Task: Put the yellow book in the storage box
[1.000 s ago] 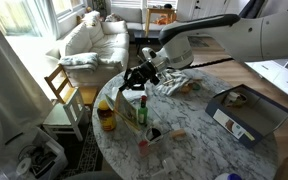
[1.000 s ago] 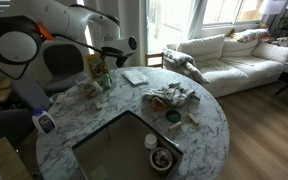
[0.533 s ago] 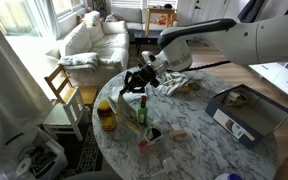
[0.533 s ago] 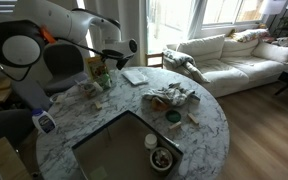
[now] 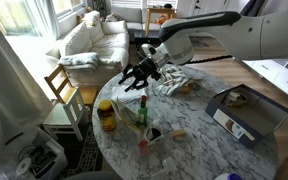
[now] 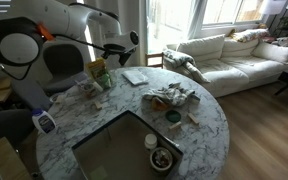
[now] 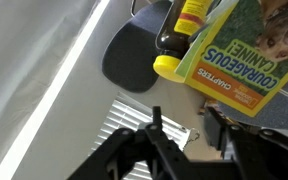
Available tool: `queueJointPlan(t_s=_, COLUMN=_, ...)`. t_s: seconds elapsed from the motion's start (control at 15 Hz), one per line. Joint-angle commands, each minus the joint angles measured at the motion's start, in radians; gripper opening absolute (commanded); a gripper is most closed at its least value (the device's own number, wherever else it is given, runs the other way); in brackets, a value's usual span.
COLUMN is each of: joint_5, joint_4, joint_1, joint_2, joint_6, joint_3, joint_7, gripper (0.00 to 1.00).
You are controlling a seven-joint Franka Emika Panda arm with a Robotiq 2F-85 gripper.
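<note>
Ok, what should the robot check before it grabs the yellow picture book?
1. Black gripper open and empty: ok.
2. Thin yellow book in sight: ok.
3. Gripper around the book: not ok, they are apart.
4. Yellow-capped bottle clear of the book: not ok, it sits right beside it.
5. Grey-blue storage box open: ok.
6. Room left in the box: ok.

Strong daylight pours from the windows (image 5: 24,15) beyond the gripper (image 5: 134,78), overexposing them in both exterior views. In the wrist view its dark fingers (image 7: 152,145) look blurred, and glare whitens a narrow strip to their left.
</note>
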Motion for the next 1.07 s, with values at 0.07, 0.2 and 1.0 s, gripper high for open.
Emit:
queueJointPlan(t_s=0.07, joint_5=-0.109, joint_4=0.013, joint_1=0.039, joint_2=-0.068, joint_6=0.028, joint_3=-0.050, joint_7=0.165, gripper=0.87)
queueJointPlan(t_s=0.2, joint_5=-0.182, joint_4=0.008, joint_1=0.047, joint_2=-0.118, joint_6=0.003, joint_3=-0.068, joint_7=0.299, gripper=0.99)
queueJointPlan(t_s=1.0, joint_5=-0.583, joint_4=0.007, joint_1=0.134, joint_2=-0.353, joint_6=-0.131, joint_3=-0.142, joint_7=1.056, gripper=1.00)
